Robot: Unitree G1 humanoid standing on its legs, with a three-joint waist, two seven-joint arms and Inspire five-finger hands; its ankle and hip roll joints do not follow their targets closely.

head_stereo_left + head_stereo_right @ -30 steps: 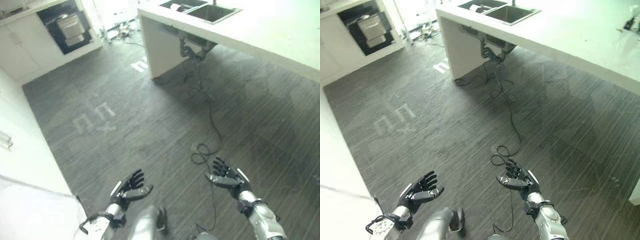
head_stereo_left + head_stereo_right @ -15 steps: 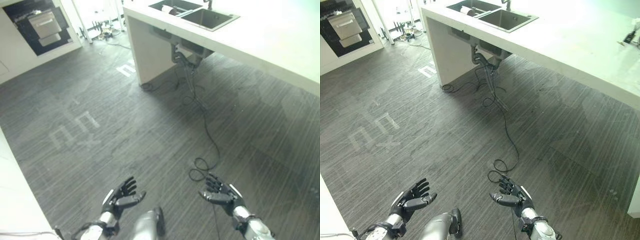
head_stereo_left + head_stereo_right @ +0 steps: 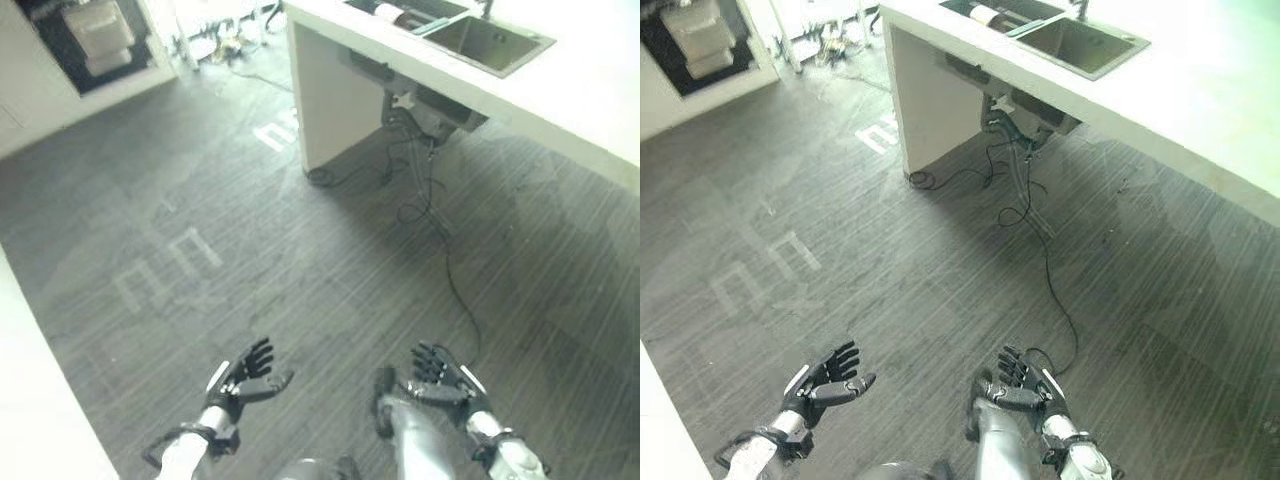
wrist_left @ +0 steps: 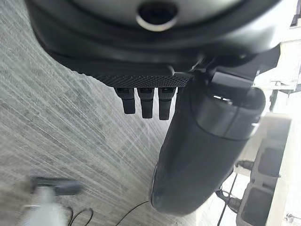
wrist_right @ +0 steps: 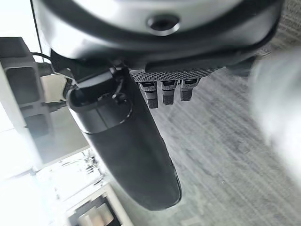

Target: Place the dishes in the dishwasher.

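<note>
Grey plank flooring (image 3: 300, 290) spreads beyond the fingertips of both hands, with a white counter (image 3: 1200, 110) and its sink (image 3: 1080, 45) far ahead of them. We see the left hand (image 3: 243, 375) and the right hand (image 3: 440, 372) held low, fingers relaxed and spread, palms turned toward each other, grasping nothing; both wrist views agree. One pale item (image 3: 985, 14) lies in the far basin of the sink, possibly a dish, though we cannot be sure at this range. A dark open recess (image 3: 85, 40) in the cabinetry well beyond the left fingers holds a pale rack-like unit; we judge it may be the dishwasher.

Risks, as we judge them: a black cable (image 3: 1040, 250) trails from under the sink across the floor to a point just past the right fingertips, so walking toward the counter could snag it. Empty hands also mean the dishes must first be reached, and a mistaken reading of the sink could waste the approach.

Hidden: the counter's far end, cut off by the frame.
</note>
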